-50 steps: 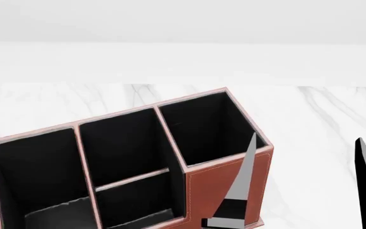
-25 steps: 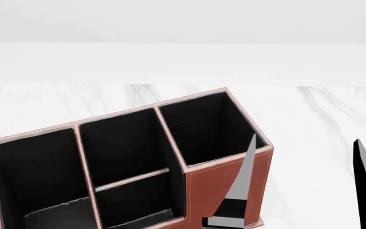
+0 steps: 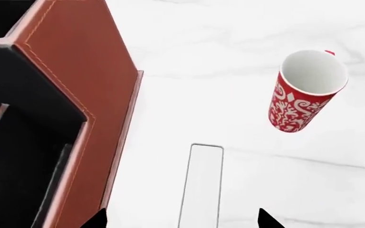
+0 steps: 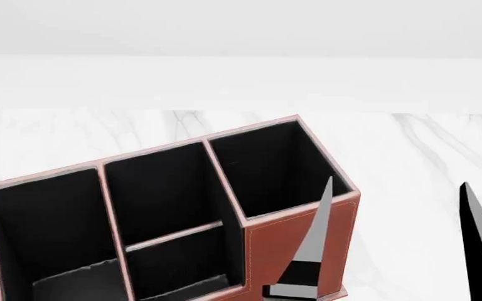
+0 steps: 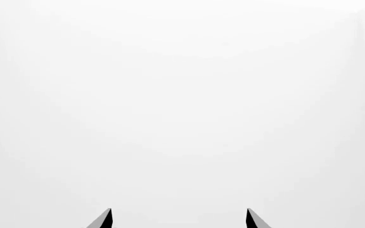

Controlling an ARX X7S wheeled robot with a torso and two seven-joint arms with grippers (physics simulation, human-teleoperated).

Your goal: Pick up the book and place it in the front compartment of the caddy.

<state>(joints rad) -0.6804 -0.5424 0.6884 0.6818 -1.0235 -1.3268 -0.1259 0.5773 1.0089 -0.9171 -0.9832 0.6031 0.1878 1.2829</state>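
**A:** Book (image 3: pixel 201 183) first: where is it?

**B:** On the table (image 3: pixel 233 42), just beside the caddy (image 3: pixel 74 61) with a strip of bare marble between them. The left wrist view looks down on its long white edge. I can't see its cover from there. The head view doesn't catch it at all.

**A:** And the left gripper (image 3: pixel 182 221)?

**B:** Released. Only its two dark tips show, spread wide, one on each side of the book's edge. Neither touches it. The tip on the caddy's side sits close to the caddy's base.

**A:** Right gripper (image 5: pixel 177 218)?

**B:** Also spread, gripping nothing. Its tips are set against plain white, and no object shows in that view.

**A:** What else is near the book?

**B:** A red-and-white mug (image 3: pixel 303 95), upright with its white inside showing. It stands apart from the book, on the side away from the caddy.

**A:** How does the caddy look from the head?

**B:** The caddy (image 4: pixel 262 241) sits at an angle on the marble table (image 4: pixel 408 157). It has brown sides, pale rims and black lining. Three cells run along the far side, with a smaller one nearer the camera. Two pointed grey-and-black fingers (image 4: pixel 312 244) rise from the bottom edge. One overlaps the caddy's right end and the other is well to the right. I can't tell which arm they belong to.
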